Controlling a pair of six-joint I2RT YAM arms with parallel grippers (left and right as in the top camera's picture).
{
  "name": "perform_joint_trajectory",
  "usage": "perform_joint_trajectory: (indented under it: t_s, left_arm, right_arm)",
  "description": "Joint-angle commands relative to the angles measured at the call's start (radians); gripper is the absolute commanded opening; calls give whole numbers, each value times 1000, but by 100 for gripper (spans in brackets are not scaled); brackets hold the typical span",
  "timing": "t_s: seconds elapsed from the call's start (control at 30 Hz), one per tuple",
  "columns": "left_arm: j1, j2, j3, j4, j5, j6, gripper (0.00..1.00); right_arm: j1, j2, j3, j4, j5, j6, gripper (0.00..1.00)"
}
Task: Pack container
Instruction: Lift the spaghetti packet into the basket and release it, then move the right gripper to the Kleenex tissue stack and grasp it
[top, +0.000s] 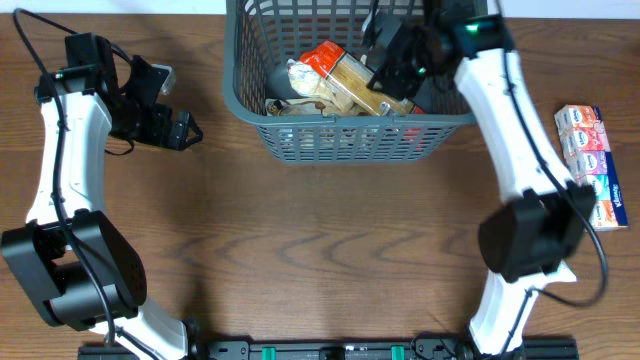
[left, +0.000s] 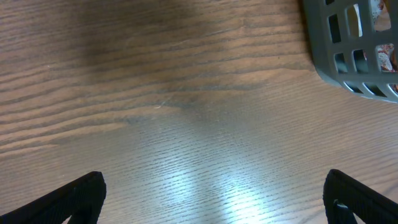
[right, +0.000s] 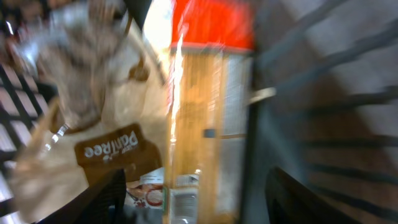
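Both spread apart: left claw over table, right claw in container; only its wrist view shows bag lettering

The container sits at the middle of the table's far edge. Inside it, a PanRee bag lies left of a long snack package, touching it. The right gripper is over the container's right half. The left gripper is over the tabletop near the far left corner. A multipack of small cartons lies at the right edge.
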Motion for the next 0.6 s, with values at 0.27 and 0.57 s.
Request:
perform_joint_trajectory:
  t_s: [0.27,0.57]
  left_arm:
    - [-2,0,-2,0,-5,-10,99]
    - [-2,0,-2,5,-5,-10,99]
  right_arm:
    - [-413,-382,80,-127,114,368,68]
    - [-812,-274,69,-420,118,249,93]
